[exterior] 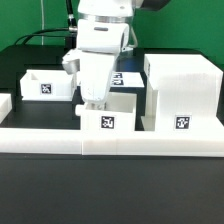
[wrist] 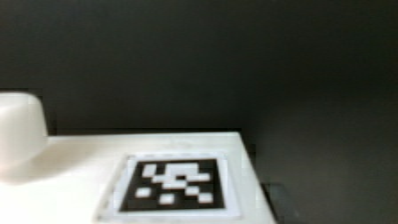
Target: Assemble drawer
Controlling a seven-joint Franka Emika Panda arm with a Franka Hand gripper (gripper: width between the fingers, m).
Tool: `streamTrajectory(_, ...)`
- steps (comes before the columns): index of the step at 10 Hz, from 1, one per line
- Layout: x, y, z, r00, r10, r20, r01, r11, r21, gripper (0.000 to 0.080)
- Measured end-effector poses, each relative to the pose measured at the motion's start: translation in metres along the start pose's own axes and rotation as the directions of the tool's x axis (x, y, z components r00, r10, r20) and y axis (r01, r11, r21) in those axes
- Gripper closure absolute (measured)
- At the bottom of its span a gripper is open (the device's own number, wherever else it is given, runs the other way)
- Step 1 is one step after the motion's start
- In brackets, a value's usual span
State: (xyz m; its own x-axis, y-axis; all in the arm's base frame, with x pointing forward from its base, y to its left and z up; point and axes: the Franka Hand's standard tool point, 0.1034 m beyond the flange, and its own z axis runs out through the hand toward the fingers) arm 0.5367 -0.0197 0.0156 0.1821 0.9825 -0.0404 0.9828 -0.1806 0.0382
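**End effector (exterior: 93, 102) low at the middle tray, drawer parts not yet joined**

At the exterior view's left, one small open-top tray (exterior: 45, 85) sits alone on the black table (exterior: 20, 60), tag facing the camera and well apart from the casing, apparently waiting its turn. Next, the end effector hangs down at the second tray (exterior: 112, 118), which lies against the long low wall (exterior: 110, 140), likely so the wall braces it for a grasp. Whether the fingers are apart or closed on the tray's wall cannot be told, because they are hidden. The wrist view shows only a tagged white surface (wrist: 175, 185) close below. At the right stands the tall casing (exterior: 180, 90), just beside the second tray, with neither tray slotted in.
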Motion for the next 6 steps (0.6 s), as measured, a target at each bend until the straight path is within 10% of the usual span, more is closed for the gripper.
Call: streamTrajectory(6,0.0015,-0.0019,0.0012,1.000,-0.016,0.009,0.016,1.000,0.006,0.0757)
